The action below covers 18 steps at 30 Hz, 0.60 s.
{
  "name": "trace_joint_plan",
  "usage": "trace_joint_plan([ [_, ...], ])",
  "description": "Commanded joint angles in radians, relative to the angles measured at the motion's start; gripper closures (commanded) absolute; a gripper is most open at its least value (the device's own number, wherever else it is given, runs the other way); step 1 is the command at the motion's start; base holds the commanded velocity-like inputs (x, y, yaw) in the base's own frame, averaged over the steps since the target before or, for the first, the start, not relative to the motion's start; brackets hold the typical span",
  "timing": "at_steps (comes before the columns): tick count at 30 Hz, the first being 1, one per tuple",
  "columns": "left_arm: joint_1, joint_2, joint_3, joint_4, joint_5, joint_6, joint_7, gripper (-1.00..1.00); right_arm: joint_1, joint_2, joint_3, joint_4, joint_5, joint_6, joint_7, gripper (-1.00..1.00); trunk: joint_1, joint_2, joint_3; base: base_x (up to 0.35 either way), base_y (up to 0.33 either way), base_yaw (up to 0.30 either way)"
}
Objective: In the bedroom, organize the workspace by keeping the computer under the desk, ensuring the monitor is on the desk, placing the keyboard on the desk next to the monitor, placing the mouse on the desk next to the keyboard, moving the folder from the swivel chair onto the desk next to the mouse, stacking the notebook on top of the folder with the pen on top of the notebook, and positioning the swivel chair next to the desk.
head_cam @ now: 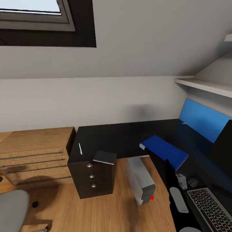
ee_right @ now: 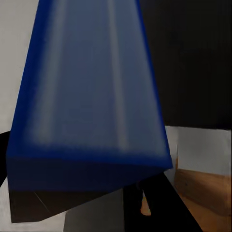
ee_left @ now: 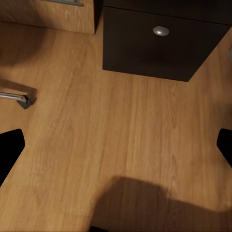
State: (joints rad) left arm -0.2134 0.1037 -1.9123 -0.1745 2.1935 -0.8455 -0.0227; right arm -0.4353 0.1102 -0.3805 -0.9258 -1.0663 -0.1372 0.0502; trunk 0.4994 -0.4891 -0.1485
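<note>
The keyboard (head_cam: 211, 209) and swivel chair (head_cam: 13, 209) are cut off by the frame's edges.

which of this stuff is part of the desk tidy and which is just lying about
Job:
folder, blue, held by the right hand
notebook on the drawer end of the desk
pen beside it
keyboard
computer on the floor
chair

Lying about:
wooden dresser
shelf
window

No text, label, brand or number can be read anywhere. The keyboard (head_cam: 211, 209) keys are too small and blurred to make out any characters, and the blue folder (head_cam: 165, 150) cover is plain.
</note>
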Motion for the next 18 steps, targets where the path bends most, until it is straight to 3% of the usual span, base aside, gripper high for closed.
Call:
trace_joint_plan([
  [1,-0.001,0.001,-0.007,-0.003,0.011,-0.004,-0.003,-1.0,-0.002,0.001,-0.002,0.019,-0.002,-0.031,0.007,1.0,0.0,-0.002,-0.002,0.003,0.0,0.0],
  [7,-0.001,0.001,-0.007,-0.003,0.011,-0.004,-0.003,-1.0,-0.012,0.001,-0.003,0.066,0.044,-0.116,0.005,1.0,0.0,-0.002,-0.002,0.001,0.0,0.0],
  [18,-0.001,0.001,-0.007,-0.003,0.011,-0.004,-0.003,-1.0,-0.014,0.005,-0.005,0.073,0.042,-0.126,0.007,1.0,0.0,-0.002,-0.002,0.0,0.0,-0.003],
])
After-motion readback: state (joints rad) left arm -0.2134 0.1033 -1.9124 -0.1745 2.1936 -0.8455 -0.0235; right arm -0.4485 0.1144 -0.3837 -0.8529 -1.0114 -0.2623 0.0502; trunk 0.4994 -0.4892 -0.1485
